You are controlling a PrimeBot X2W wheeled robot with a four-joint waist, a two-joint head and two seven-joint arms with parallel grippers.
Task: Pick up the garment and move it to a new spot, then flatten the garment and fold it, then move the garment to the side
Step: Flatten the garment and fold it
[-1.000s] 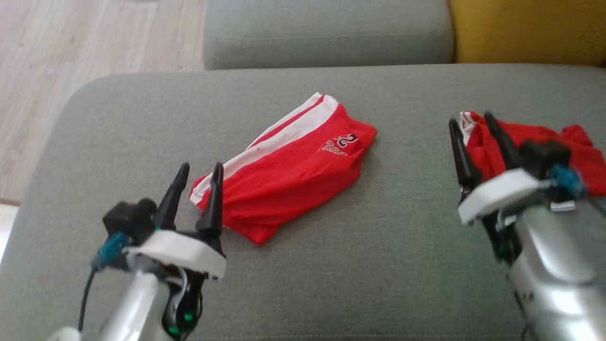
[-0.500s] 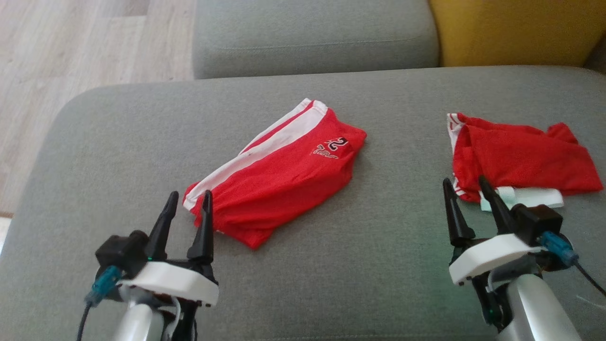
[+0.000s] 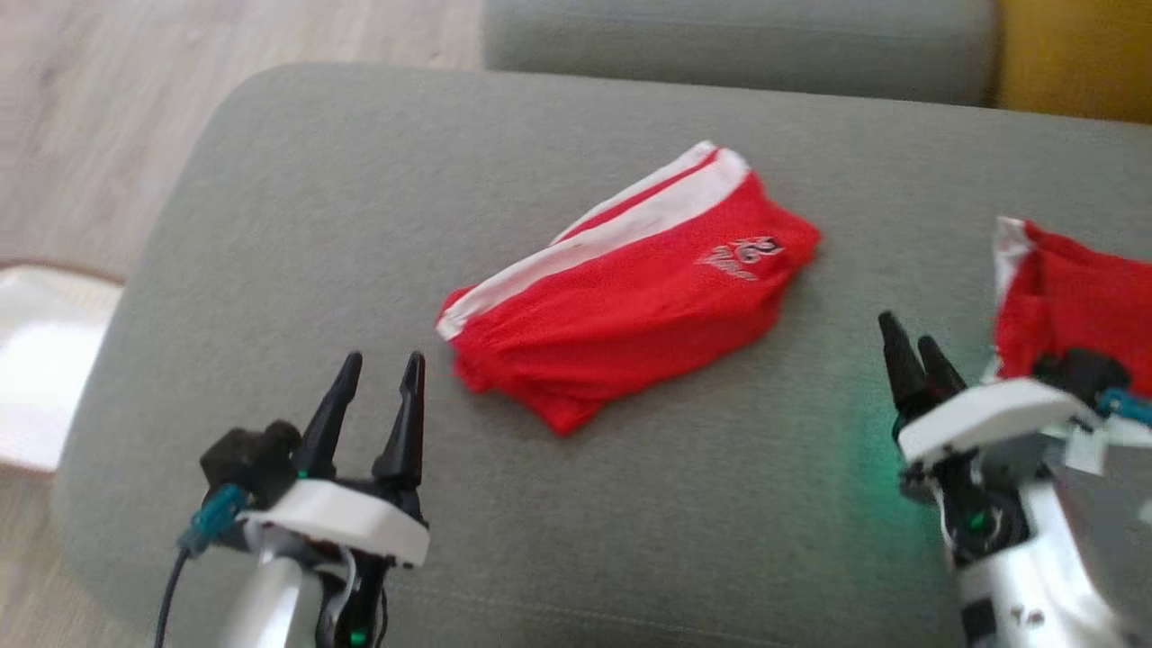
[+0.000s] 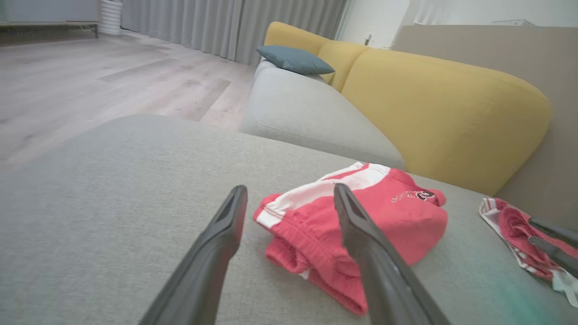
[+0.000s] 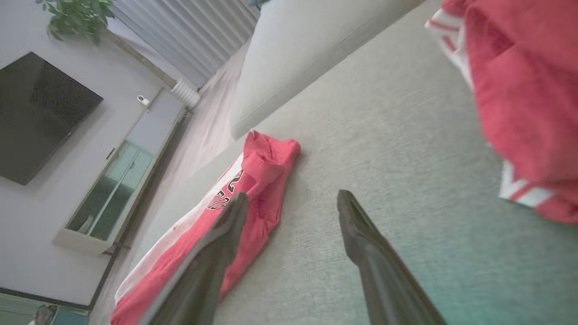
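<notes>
A folded red garment (image 3: pixel 630 288) with a white side stripe and a small printed logo lies flat in the middle of the grey sofa cushion (image 3: pixel 297 207). My left gripper (image 3: pixel 383 360) stands open and empty, just short of the garment's near left end and not touching it. The left wrist view shows the garment (image 4: pixel 397 216) lying beyond my open left gripper (image 4: pixel 290 189). A second, crumpled red garment (image 3: pixel 1080 297) lies at the right. My right gripper (image 3: pixel 907 331) is open and empty beside it. In the right wrist view both garments flank my open right gripper (image 5: pixel 292 195).
The cushion's rounded left edge drops to a wooden floor (image 3: pixel 81 135), where a pale object (image 3: pixel 45 360) lies. Another grey cushion (image 3: pixel 738 40) and a yellow backrest (image 3: pixel 1080 54) stand behind. A TV (image 5: pixel 40 117) and a low cabinet (image 5: pixel 122 171) line the far wall.
The head camera has turned left, shifting the whole picture. My right gripper has drawn back off the crumpled garment. My left gripper has moved slightly away from the folded garment's end.
</notes>
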